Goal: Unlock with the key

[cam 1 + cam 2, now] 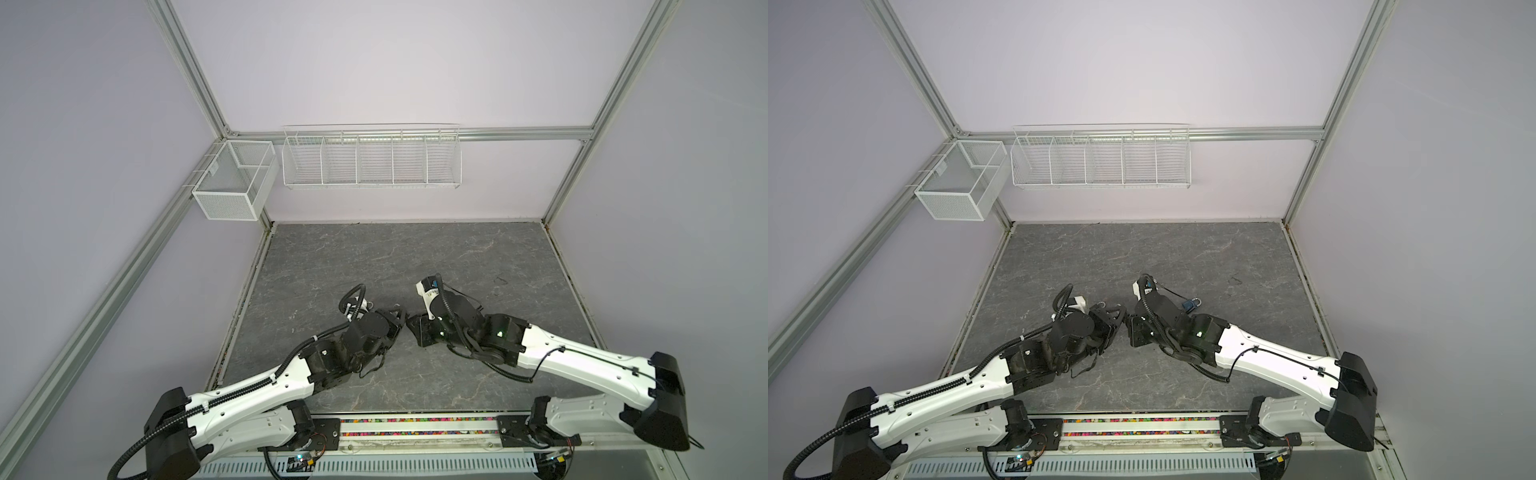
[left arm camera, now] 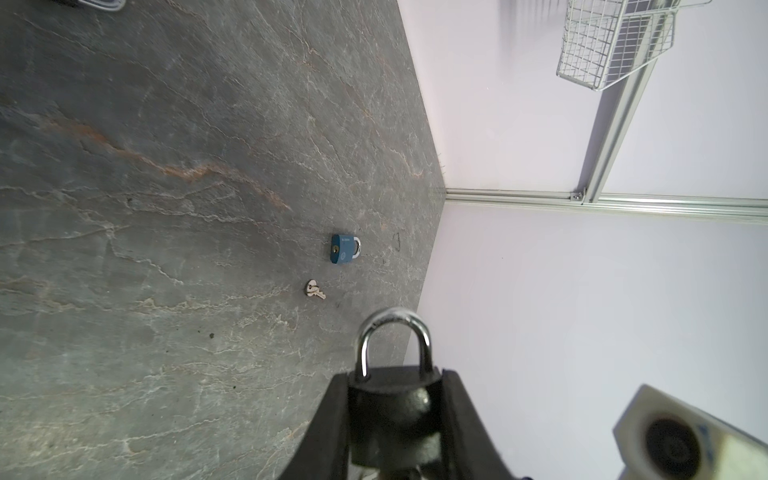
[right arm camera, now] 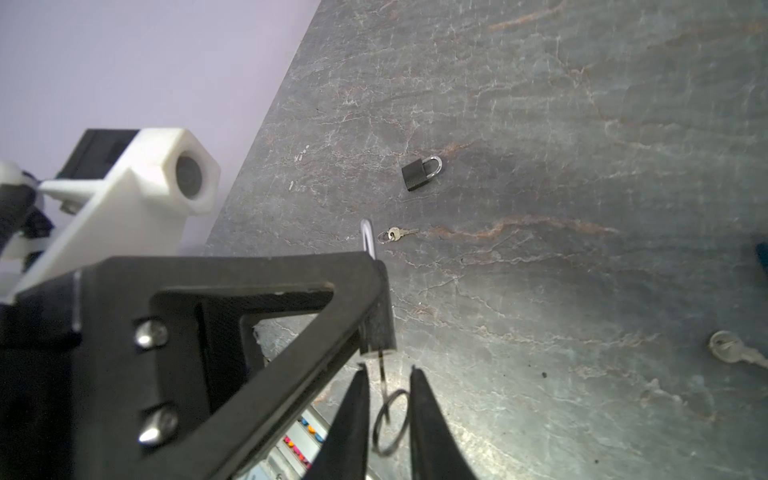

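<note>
Only wrist-side: key (image 3: 381, 372) in black padlock (image 2: 392, 411)

Top views: high over table (image 1: 415, 257) 6 o'clock edge, facing 12, wide, near-identical. Wrist cams: close, low, apparently facing each other, sharing gripped padlock (image 2: 390, 415).

Soft, even light fills both top views; the arms (image 1: 257, 386) cast only faint shadows on the table (image 1: 415, 257). Frame rails (image 1: 187, 70) above the table splay with wide-angle perspective. In the left wrist view the black padlock (image 2: 390, 411) has a glinting shackle, and the camera housing (image 2: 681, 440) beside it is blurred.
</note>
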Controlling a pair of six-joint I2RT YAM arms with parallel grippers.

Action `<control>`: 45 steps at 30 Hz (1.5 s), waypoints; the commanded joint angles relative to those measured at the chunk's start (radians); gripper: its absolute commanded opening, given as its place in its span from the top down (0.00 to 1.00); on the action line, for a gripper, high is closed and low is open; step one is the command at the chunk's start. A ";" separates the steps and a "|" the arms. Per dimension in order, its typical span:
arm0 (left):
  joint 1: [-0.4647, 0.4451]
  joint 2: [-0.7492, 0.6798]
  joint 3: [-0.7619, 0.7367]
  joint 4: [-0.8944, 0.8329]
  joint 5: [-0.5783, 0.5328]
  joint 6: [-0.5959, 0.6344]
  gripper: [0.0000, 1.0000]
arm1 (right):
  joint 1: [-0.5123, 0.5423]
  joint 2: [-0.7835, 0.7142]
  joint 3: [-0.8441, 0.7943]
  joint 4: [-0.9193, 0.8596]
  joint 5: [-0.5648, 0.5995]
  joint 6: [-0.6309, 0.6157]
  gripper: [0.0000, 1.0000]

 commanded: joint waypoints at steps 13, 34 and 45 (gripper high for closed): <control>0.001 -0.040 0.030 -0.035 -0.073 0.014 1.00 | -0.004 -0.101 -0.075 0.088 -0.127 -0.122 0.61; 0.001 -0.031 0.041 -0.026 -0.066 0.029 1.00 | -0.057 -0.016 -0.018 0.117 -0.160 -0.175 0.72; 0.001 -0.023 0.046 -0.014 -0.066 0.030 1.00 | -0.061 0.020 -0.015 0.127 -0.185 -0.161 0.81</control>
